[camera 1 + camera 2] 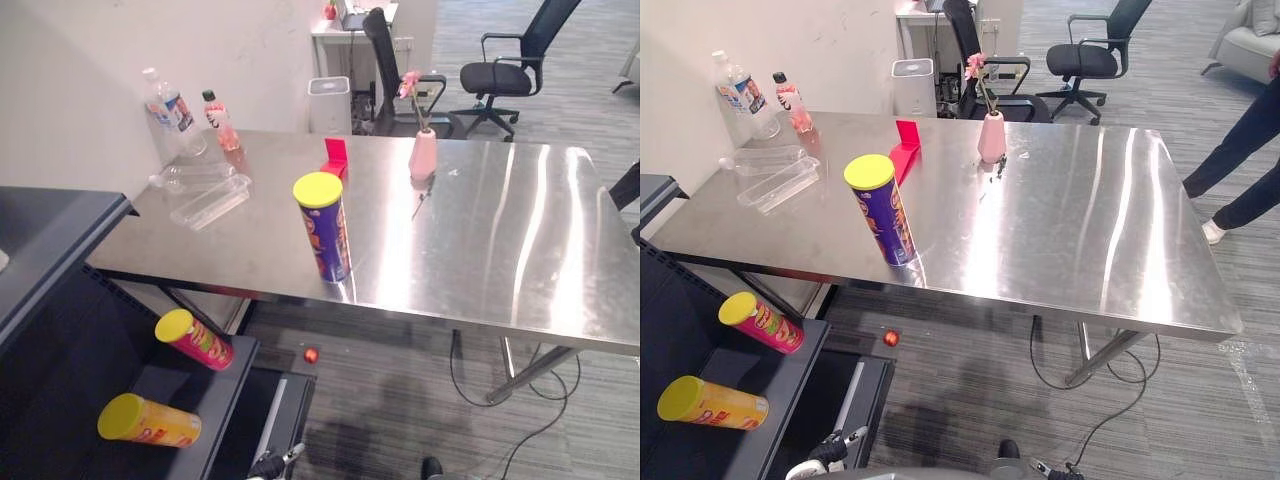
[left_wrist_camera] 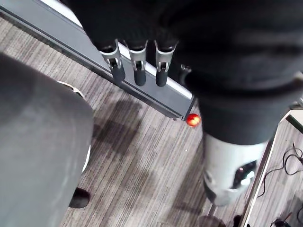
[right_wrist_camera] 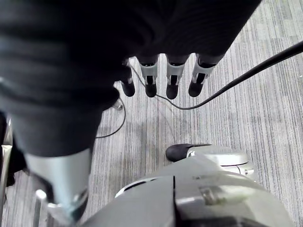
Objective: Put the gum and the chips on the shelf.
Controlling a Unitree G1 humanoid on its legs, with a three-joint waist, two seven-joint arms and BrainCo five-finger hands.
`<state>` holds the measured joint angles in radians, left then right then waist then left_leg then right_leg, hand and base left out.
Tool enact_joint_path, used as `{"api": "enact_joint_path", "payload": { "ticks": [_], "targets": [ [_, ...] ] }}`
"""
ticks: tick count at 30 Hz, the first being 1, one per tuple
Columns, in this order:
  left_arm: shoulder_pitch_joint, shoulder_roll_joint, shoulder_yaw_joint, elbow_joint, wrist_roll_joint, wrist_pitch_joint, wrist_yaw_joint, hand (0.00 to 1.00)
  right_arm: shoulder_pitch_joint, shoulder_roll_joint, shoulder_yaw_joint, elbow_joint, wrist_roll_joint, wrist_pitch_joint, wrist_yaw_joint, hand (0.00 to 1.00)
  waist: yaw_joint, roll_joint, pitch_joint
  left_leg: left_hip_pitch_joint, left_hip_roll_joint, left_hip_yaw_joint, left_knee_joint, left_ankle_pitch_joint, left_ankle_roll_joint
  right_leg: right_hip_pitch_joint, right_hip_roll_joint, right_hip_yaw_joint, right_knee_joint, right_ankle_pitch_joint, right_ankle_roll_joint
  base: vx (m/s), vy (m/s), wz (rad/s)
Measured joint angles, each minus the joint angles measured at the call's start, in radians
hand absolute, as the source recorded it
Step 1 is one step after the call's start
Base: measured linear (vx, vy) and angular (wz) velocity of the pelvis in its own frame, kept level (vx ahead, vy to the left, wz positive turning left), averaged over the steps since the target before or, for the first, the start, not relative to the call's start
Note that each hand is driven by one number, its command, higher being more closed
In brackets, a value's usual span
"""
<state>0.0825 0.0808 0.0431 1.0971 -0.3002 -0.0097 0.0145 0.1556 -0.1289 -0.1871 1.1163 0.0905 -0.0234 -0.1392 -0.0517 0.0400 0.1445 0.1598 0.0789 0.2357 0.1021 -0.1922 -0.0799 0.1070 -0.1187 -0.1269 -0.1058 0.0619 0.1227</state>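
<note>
Two hands hang idle at my sides: my left hand [image 2: 138, 71] and my right hand [image 3: 173, 80] dangle over the carpet. Their fingers are straight, loosely side by side and holding nothing, which I read as no reach having begun.

Out past them, the purple chips can [image 1: 324, 228] stands upright near the front edge of the steel table [image 1: 500, 250], yellow lid on, handy for a grasp. At its 12 o'clock sits a red packet [image 1: 336, 158], which I take for the gum.

The dark shelf [image 1: 50, 230] stands at the table's 9 o'clock. On its lower tier, toward 7 o'clock, a pink can [image 1: 195, 340] and a yellow can [image 1: 150, 421] stand upright. Neither task item is shelved yet.
</note>
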Motion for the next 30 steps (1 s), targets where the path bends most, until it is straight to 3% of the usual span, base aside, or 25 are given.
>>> {"api": "enact_joint_path", "payload": {
  "ticks": [4, 7, 12, 14, 20, 23, 27, 30],
  "targets": [
    [0.001, 0.007, 0.003, 0.006, 0.001, -0.005, 0.0, 0.0, 0.015, 0.025, -0.046, 0.0, 0.126, -0.016, -0.055, 0.0, 0.002, -0.015, -0.002, 0.003, 0.006, 0.002, -0.03, -0.005, 0.006, -0.01, 0.009, 0.004, -0.007, 0.01, -0.007, -0.09, -0.022, -0.06],
    [0.002, 0.013, 0.014, 0.006, 0.008, -0.004, 0.0, 0.0, 0.022, 0.038, -0.106, -0.009, 0.208, -0.059, -0.091, 0.0, 0.004, -0.027, -0.008, 0.004, 0.011, 0.018, -0.031, -0.006, 0.006, -0.017, 0.01, 0.018, -0.007, 0.011, -0.008, -0.06, -0.03, -0.17],
    [0.019, 0.01, 0.073, -0.011, 0.018, -0.012, -0.009, 0.0, 0.034, 0.029, -0.274, -0.186, 0.349, -0.099, -0.18, 0.0, 0.002, -0.038, -0.015, 0.004, 0.014, 0.031, -0.032, -0.007, 0.004, -0.034, 0.012, 0.03, -0.007, 0.011, -0.008, -0.02, -0.021, -0.08],
    [0.045, 0.012, 0.105, -0.044, 0.042, -0.023, -0.015, 0.0, 0.019, 0.008, -0.394, -0.281, 0.383, -0.121, -0.227, 0.0, 0.003, -0.047, -0.02, 0.006, 0.017, 0.033, -0.035, -0.008, 0.003, -0.037, 0.016, 0.03, -0.007, 0.013, -0.007, 0.04, -0.021, -0.03],
    [0.086, 0.013, 0.131, -0.084, 0.047, -0.025, -0.019, 0.0, -0.028, -0.111, -0.505, -0.564, 0.377, -0.154, -0.305, 0.0, 0.001, -0.049, -0.029, 0.019, 0.015, 0.059, -0.059, -0.009, 0.001, -0.049, 0.023, 0.045, -0.002, 0.013, -0.008, 0.03, -0.006, -0.13],
    [0.106, 0.013, 0.133, -0.126, 0.077, -0.024, -0.019, 0.0, -0.053, -0.143, -0.512, -0.751, 0.297, -0.152, -0.334, 0.0, -0.001, -0.054, -0.033, 0.02, 0.013, 0.062, -0.063, -0.009, 0.002, -0.051, 0.024, 0.049, -0.002, 0.014, -0.007, 0.0, -0.009, -0.06],
    [0.121, 0.014, 0.143, -0.149, 0.086, -0.019, -0.02, 0.0, -0.084, -0.149, -0.509, -0.955, 0.174, -0.15, -0.314, 0.0, -0.004, -0.062, -0.037, 0.019, 0.011, 0.061, -0.063, -0.009, 0.002, -0.055, 0.023, 0.049, -0.002, 0.014, -0.007, -0.02, -0.012, 0.0],
    [0.129, 0.017, 0.15, -0.154, 0.097, -0.006, -0.021, 0.0, -0.098, -0.151, -0.484, -1.122, 0.106, -0.144, -0.234, 0.0, -0.004, -0.067, -0.041, 0.015, 0.009, 0.061, -0.062, -0.009, 0.002, -0.06, 0.022, 0.051, -0.007, 0.014, -0.007, -0.05, -0.031, -0.02]
  ]
}}
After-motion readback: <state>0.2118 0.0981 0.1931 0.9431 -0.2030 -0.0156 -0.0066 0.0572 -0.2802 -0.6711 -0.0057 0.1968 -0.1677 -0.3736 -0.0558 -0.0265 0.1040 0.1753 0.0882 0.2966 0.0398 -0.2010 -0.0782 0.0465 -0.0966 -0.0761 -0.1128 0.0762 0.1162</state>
